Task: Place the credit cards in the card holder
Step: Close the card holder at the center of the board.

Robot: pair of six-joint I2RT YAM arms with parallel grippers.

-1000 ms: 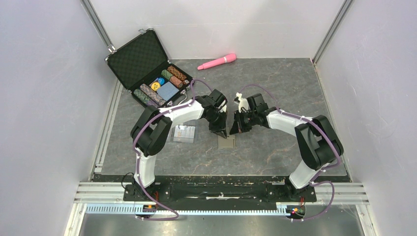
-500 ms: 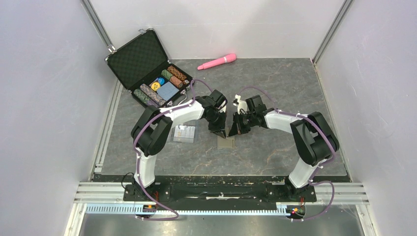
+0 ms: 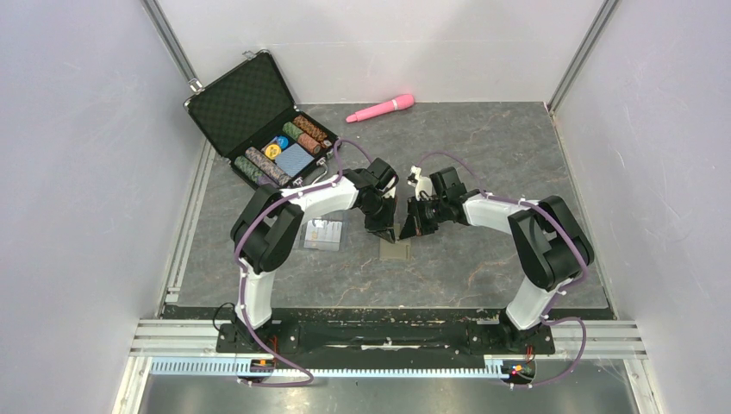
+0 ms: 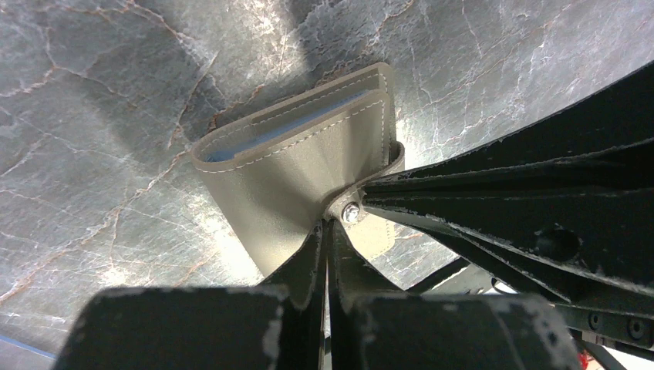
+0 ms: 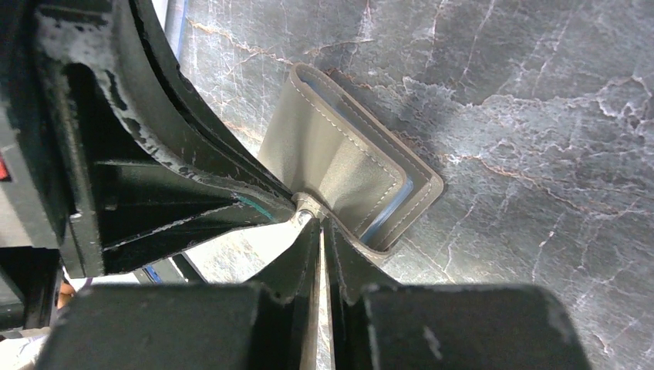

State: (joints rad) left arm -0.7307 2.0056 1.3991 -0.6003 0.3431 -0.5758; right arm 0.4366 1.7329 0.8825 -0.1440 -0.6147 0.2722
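Note:
The khaki card holder (image 3: 396, 251) lies folded at mid-table, a light-blue lining showing along its edge (image 4: 278, 132). Both grippers meet tip to tip over its snap tab (image 4: 352, 213). My left gripper (image 4: 328, 225) is shut, its tips against the top flap beside the metal snap. My right gripper (image 5: 320, 221) is shut on the tab, with a thin strip of khaki between its fingers. The flap (image 5: 339, 166) is pulled up into a crease at that point. The credit cards (image 3: 322, 234) lie flat just left of the holder, under my left forearm.
An open black case (image 3: 259, 121) with poker chips and a blue deck stands at the back left. A pink cylinder-shaped object (image 3: 380, 108) lies along the back edge. White walls close the table (image 3: 517, 155) on three sides.
My right arm has shifted a little to the left, bringing its tips closer to the left gripper's over the holder. The left arm and the holder stay where they were.

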